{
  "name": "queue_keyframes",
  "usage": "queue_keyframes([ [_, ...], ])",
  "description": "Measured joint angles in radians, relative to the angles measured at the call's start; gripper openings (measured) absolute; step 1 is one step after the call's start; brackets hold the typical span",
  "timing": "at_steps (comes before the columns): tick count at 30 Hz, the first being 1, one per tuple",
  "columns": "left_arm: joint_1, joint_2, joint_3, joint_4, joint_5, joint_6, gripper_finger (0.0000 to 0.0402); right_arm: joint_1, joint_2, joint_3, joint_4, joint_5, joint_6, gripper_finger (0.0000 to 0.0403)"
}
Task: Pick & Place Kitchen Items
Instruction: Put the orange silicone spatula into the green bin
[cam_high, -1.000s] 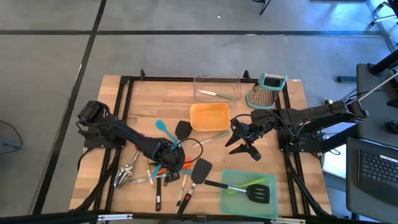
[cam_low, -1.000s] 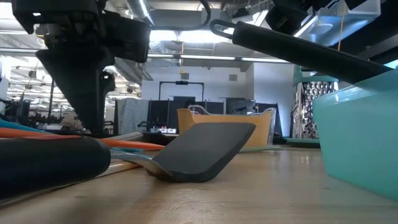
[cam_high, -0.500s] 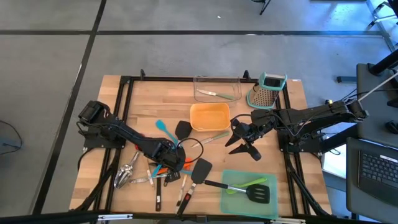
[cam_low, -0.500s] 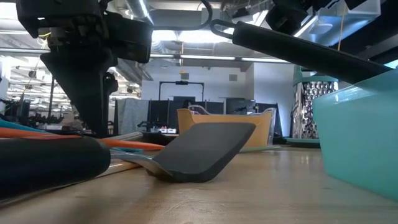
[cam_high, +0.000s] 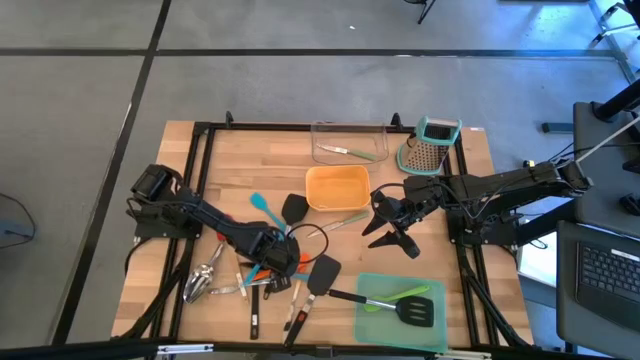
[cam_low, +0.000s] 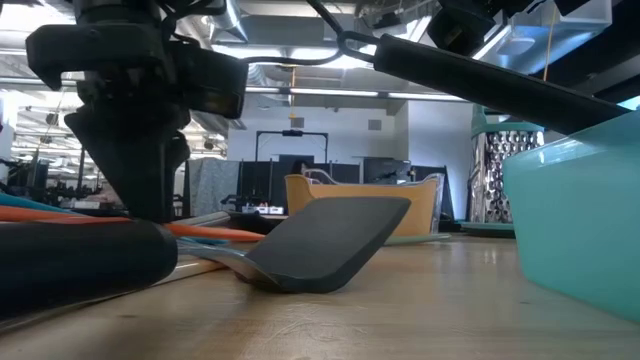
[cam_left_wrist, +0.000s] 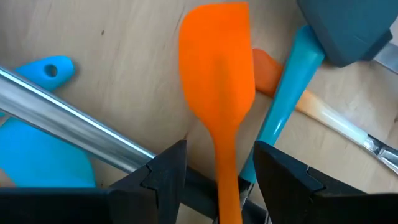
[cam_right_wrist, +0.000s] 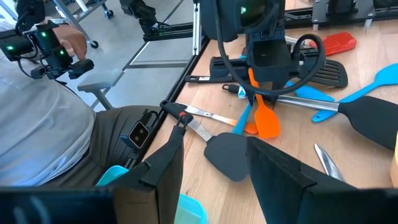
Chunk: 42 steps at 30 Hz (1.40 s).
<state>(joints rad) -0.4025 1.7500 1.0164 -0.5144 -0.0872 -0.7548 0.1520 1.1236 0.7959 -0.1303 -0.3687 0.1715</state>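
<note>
One orange spatula (cam_left_wrist: 217, 93) lies in your utensil pile on the surface (cam_high: 470, 200), its handle running between the parted fingers of the left tool (cam_left_wrist: 217, 177), which straddles without clamping it. One teal handle (cam_left_wrist: 283, 99) lies beside. Your right tool (cam_high: 392, 235) hovers with fingers apart, holding nothing, near one orange tray (cam_high: 336, 187).

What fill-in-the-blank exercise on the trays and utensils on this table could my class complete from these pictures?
1. The black slotted spatula and a green utensil lie in the ____ tray.
2. The orange plastic tray holds ____ utensils.
3. The left gripper has its fingers on either side of the ____ silicone spatula's handle.
4. The steel box grater has a ____ top.

Answers: teal-green; no; orange; teal
</note>
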Motion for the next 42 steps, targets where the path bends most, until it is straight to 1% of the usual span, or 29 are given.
queue_keyframes([
  [4, 0.005, 0.003, 0.0, -0.002, -0.002, 0.0, 0.018, 0.0, 0.0, 0.0, 0.0, 0.0, 0.0, 0.0177],
  [9, 0.015, 0.04, 0.001, 0.007, -0.011, 0.009, 0.018, 0.0, 0.0, 0.0, 0.0, 0.0, 0.0, 0.0177],
  [12, 0.023, 0.063, 0.002, 0.003, 0.002, 0.01, 0.0173, 0.0, 0.0, 0.0, 0.0, 0.0, 0.0, 0.0177],
  [14, 0.027, 0.07, 0.002, 0.002, 0.013, 0.007, 0.0157, 0.0, 0.0, 0.0, 0.0, 0.0, 0.0, 0.0177],
  [16, 0.032, 0.07, 0.001, -0.001, 0.016, 0.002, 0.0131, 0.0, 0.0, 0.0, 0.0, 0.0, 0.0, 0.0177],
  [18, 0.034, 0.06, 0.001, -0.004, 0.016, -0.003, 0.0095, 0.0, 0.0, 0.0, 0.0, 0.0, 0.0, 0.0177],
  [21, 0.034, 0.045, -0.002, -0.013, 0.002, -0.017, 0.0027, 0.0, 0.0, 0.0, 0.0, 0.0, 0.0, 0.0177],
  [23, 0.034, 0.037, -0.004, -0.015, -0.006, -0.012, 0.0016, 0.0, 0.0, 0.0, 0.0, 0.0, 0.0, 0.0177],
  [26, 0.029, 0.006, -0.007, -0.029, 0.003, -0.009, 0.0014, 0.0, 0.0, 0.0, 0.0, 0.0, 0.0, 0.0177],
  [28, 0.026, -0.023, -0.006, -0.022, -0.013, -0.008, 0.0014, 0.0, 0.0, 0.0, -0.001, 0.0, 0.0, 0.0177],
  [35, 0.011, -0.159, -0.005, -0.019, -0.13, -0.008, 0.0014, 0.0, 0.0, 0.0, -0.001, 0.0, 0.0, 0.0177],
  [39, -0.014, -0.263, -0.005, 0.021, -0.268, 0.016, 0.0014, 0.0, 0.0, 0.0, 0.0, 0.0, 0.0, 0.0176],
  [42, -0.048, -0.335, -0.005, 0.122, -0.385, 0.085, 0.0014, 0.0, 0.0, 0.0, 0.0, 0.001, 0.0, 0.0176],
])
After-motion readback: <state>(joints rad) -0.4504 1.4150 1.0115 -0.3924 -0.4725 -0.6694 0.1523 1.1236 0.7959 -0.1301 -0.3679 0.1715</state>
